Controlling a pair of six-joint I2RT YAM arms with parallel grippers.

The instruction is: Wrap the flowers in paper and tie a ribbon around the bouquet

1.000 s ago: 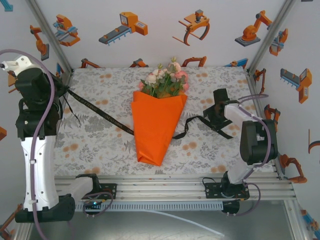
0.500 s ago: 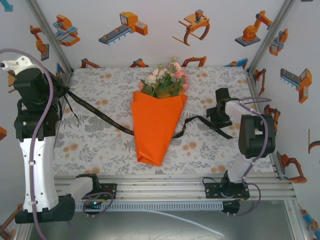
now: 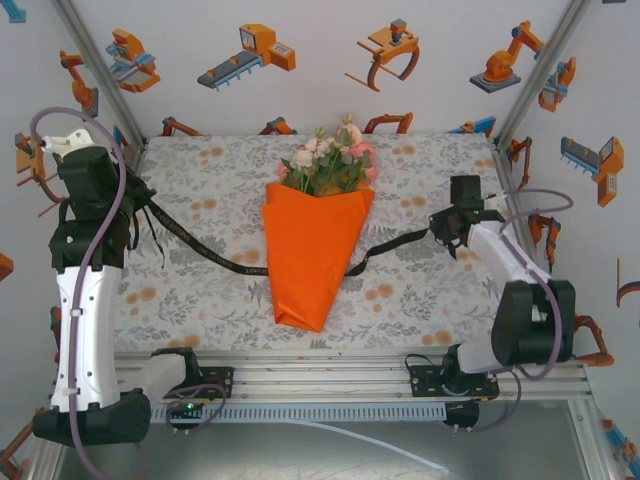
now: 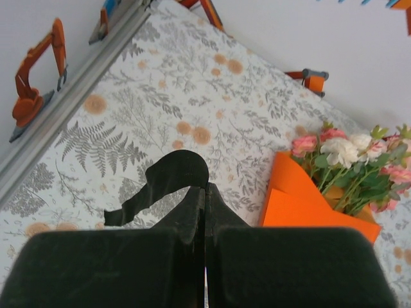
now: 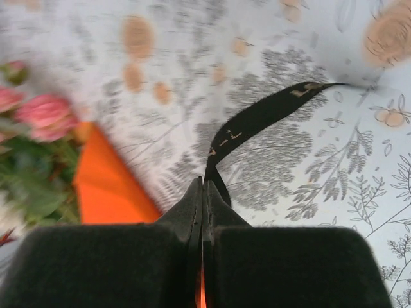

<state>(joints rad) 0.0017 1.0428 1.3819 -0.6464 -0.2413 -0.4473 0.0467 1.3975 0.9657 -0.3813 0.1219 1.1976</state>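
Top view: the orange paper-cone bouquet point(image 3: 318, 255), pink and white blossoms point(image 3: 330, 158) at its rim, lies mid-table. The narrow black lettered ribbon point(image 3: 205, 247) runs out from both its sides, to the left gripper point(image 3: 140, 205) and to the right gripper point(image 3: 447, 228). Left wrist: jaws clenched on a limp curl of ribbon point(image 4: 172, 174); I'd judge it light, floppy and slippery, so hold near the ends and pull gently, because the thin paper creases easily. Right wrist: jaws pinched shut on the ribbon point(image 5: 263, 115), which curves through the air above the grey floral tablecloth point(image 5: 359, 192).
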